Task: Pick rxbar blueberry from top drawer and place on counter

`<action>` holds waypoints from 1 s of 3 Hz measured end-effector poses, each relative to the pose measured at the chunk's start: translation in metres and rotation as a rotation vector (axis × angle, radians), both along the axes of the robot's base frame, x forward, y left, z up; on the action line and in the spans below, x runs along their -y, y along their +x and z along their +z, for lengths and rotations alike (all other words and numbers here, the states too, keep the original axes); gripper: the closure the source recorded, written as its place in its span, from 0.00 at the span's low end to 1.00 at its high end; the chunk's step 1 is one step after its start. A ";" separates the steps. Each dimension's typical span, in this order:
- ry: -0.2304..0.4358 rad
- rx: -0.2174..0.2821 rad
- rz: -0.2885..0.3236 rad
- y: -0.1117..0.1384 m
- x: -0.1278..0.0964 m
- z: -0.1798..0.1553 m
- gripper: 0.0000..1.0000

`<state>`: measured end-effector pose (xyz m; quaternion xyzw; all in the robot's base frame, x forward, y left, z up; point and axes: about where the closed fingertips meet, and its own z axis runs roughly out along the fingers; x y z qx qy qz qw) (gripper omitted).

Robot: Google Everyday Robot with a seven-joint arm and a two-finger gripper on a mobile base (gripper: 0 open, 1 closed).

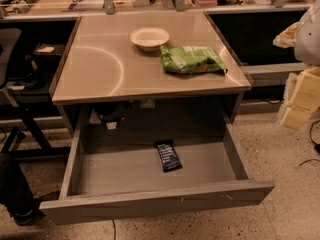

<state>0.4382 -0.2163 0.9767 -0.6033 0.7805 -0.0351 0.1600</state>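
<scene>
One flat navy-wrapped snack bar [168,155] is lying exposed for picking in the pulled-out grey metal drawer [150,202]. The cream hand [300,101] is hovering far right, grip wide open.

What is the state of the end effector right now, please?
End effector: at the right edge of view, beside the counter; wide open. The rxbar blueberry lies in the top drawer, not held.

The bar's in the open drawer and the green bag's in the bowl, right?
No. The camera view shows the bag beside the bowl on the counter, not in it. The bar is in the drawer. The gripper is off right.
</scene>
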 end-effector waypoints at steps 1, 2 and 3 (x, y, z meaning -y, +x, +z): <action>0.002 0.001 0.002 0.000 -0.003 -0.001 0.00; 0.018 -0.046 0.030 -0.003 -0.016 -0.020 0.00; 0.060 -0.098 0.069 -0.008 -0.021 -0.032 0.00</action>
